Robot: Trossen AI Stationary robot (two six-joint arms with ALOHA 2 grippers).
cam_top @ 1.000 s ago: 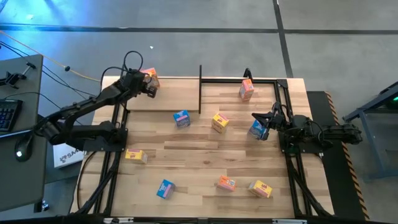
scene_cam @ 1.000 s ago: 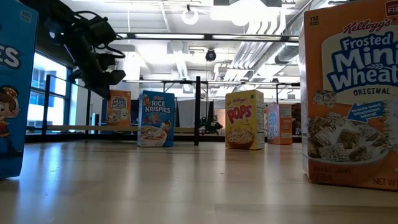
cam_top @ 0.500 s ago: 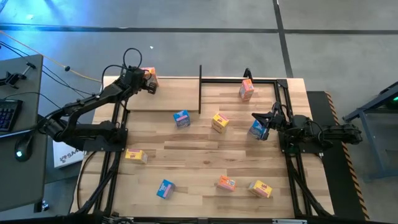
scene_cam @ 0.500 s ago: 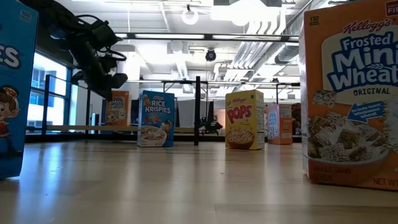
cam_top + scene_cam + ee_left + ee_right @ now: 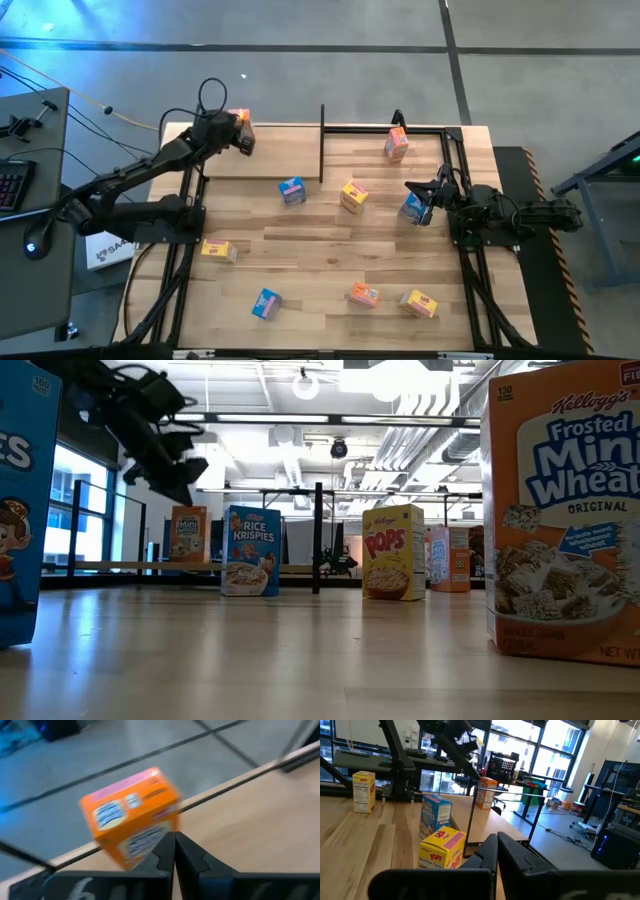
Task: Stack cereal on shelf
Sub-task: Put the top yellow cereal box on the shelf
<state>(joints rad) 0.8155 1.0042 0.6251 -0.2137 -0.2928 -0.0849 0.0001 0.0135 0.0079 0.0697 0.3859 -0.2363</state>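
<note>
An orange cereal box (image 5: 240, 121) stands upright at the far-left corner of the shelf's pale board (image 5: 270, 155). It also shows in the left wrist view as the orange box (image 5: 130, 822) and in the low view as the orange box (image 5: 190, 535). My left gripper (image 5: 190, 468) hangs shut just above and in front of it, with the fingertips (image 5: 174, 842) clear of the box. My right gripper (image 5: 416, 192) waits shut at the table's right side, beside a blue box (image 5: 413, 208). Other cereal boxes stand scattered on the striped tabletop.
On the tabletop are a blue box (image 5: 292, 190), a yellow box (image 5: 352, 196), an orange box (image 5: 397, 143) far right, a yellow box (image 5: 218, 250), and three boxes near the front edge (image 5: 363, 294). The shelf's black post (image 5: 322, 140) bounds the board's right end.
My left gripper, still shut, has risen from beside the orange box's top to a spot above it and tipped nearer level. The orange box has stayed standing on the shelf board.
</note>
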